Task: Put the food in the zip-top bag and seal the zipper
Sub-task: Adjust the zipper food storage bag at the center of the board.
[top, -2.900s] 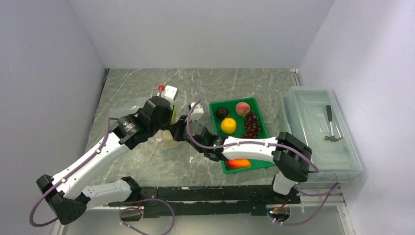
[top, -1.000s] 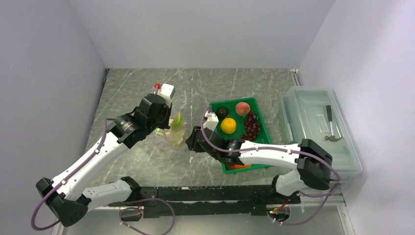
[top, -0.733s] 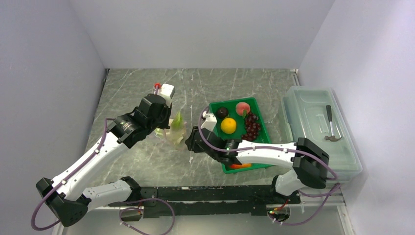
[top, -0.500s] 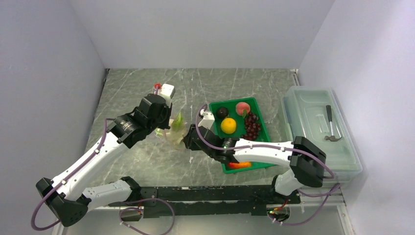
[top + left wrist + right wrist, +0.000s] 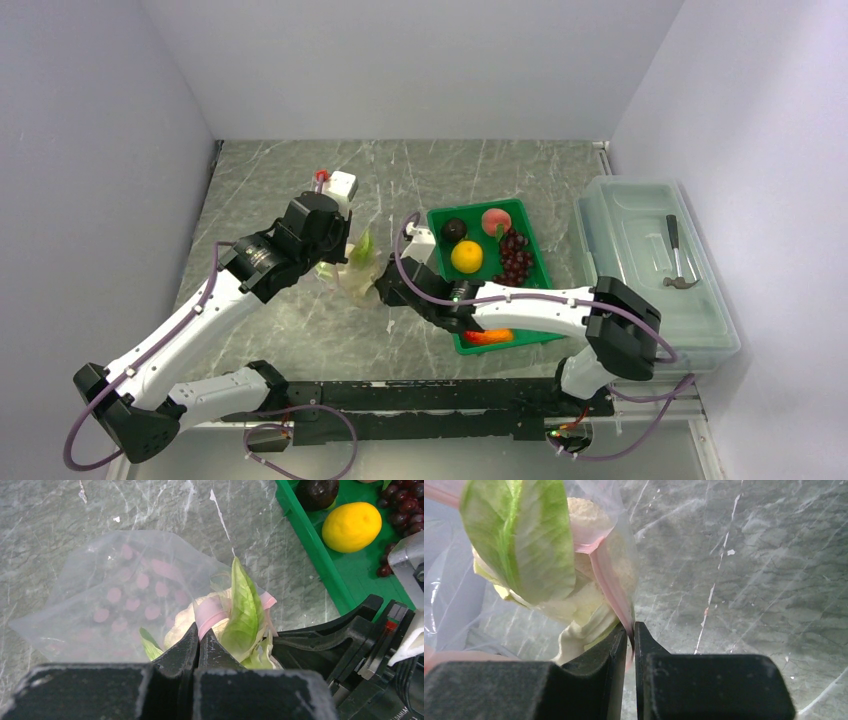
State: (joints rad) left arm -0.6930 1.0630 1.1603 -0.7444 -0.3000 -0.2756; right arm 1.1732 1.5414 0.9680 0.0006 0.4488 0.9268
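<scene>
The clear zip-top bag (image 5: 115,605) lies left of the green tray, its pink zipper strip (image 5: 210,612) at the mouth. The cream-white cauliflower with green leaves sticks half out of the mouth; it also shows in the top view (image 5: 360,262) and the right wrist view (image 5: 521,545). My left gripper (image 5: 198,639) is shut on the zipper strip on one side. My right gripper (image 5: 630,630) is shut on the strip (image 5: 611,587) on the other side. The lemon (image 5: 466,257), grape bunch (image 5: 515,256), dark round fruit (image 5: 454,230) and red-orange fruit (image 5: 487,336) lie in the tray.
The green tray (image 5: 530,228) sits right of the bag, with a pink peach (image 5: 495,221) at its back. A clear lidded box (image 5: 650,270) with a grey hammer (image 5: 677,258) stands at the right. Walls close in left and right.
My right gripper moved away from the left gripper at the bag's mouth and shut on the pink strip. The cauliflower now stands in the bag's mouth. The left arm has held still.
</scene>
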